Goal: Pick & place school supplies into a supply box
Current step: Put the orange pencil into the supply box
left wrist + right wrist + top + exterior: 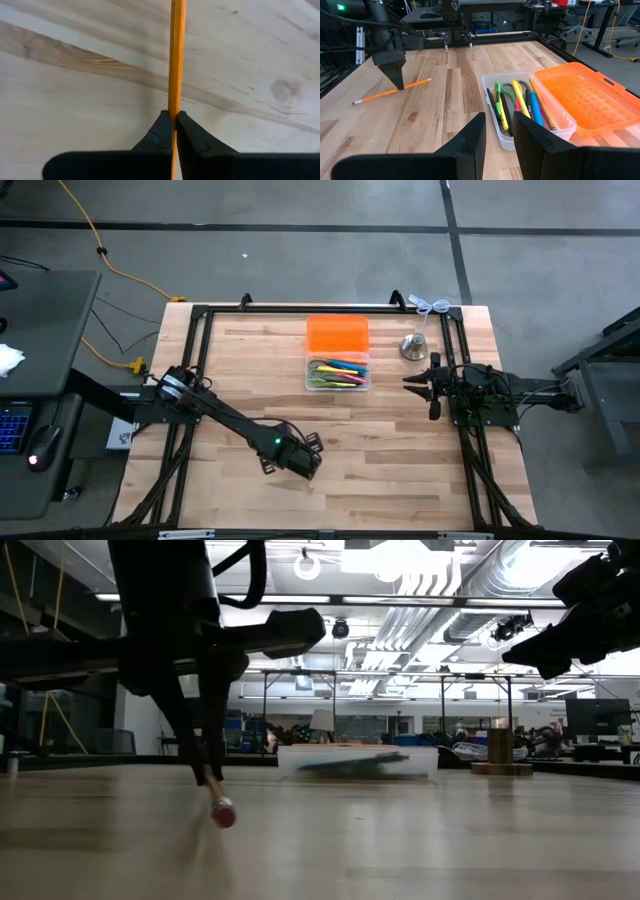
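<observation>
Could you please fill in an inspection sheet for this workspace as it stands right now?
Surface: wooden table, bare in front.
Job's things: clear supply box holding pens and scissors; orange lid beside it; orange pencil in the left grip.
Clutter: silver bell-shaped object by the box.
Grippers: left gripper shut on the pencil; right gripper open, waiting beside the box.
Cables: yellow cable on the floor; white cord at the table corner.
Surroundings: desks and equipment beyond.

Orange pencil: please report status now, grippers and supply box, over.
Left gripper shut on orange pencil, low over the table. Right gripper open, waiting beside supply box. Box holds pens; orange lid lies beside it. Path to box clear.
</observation>
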Tool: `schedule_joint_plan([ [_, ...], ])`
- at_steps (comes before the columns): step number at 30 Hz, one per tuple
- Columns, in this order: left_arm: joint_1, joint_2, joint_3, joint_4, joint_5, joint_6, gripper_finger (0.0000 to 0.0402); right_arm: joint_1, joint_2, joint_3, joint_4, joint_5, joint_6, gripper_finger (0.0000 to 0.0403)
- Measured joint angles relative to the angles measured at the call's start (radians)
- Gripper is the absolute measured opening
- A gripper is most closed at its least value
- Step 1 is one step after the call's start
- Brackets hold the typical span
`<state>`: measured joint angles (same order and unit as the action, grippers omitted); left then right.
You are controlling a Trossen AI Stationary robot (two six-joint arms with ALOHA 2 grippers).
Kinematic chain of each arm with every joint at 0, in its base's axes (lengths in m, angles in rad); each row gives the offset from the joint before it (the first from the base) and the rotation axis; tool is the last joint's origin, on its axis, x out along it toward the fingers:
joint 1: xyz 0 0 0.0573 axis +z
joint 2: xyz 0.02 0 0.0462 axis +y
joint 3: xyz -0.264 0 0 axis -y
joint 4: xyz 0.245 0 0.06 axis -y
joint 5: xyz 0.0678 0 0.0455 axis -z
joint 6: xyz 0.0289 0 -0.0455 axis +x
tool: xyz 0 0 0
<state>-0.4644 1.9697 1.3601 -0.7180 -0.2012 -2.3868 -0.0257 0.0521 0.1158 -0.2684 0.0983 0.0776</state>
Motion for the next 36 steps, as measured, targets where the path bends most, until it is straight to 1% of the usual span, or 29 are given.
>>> schedule_joint_plan([
  [14, 0.000, -0.015, 0.001, 0.045, -0.103, 0.056, 0.0034, 0.000, 0.000, 0.000, -0.001, 0.000, 0.009, 0.0074],
  [19, 0.000, -0.059, 0.002, 0.032, -0.186, 0.097, 0.0033, 0.000, 0.000, 0.000, -0.004, 0.000, 0.011, 0.0074],
  [24, 0.000, -0.118, 0.002, -0.021, -0.263, 0.133, 0.0035, 0.000, 0.000, 0.000, -0.005, 0.004, 0.011, 0.0074],
  [36, 0.000, -0.230, 0.002, -0.199, -0.337, 0.157, 0.0037, 0.000, 0.000, 0.000, -0.004, 0.008, 0.021, 0.0074],
])
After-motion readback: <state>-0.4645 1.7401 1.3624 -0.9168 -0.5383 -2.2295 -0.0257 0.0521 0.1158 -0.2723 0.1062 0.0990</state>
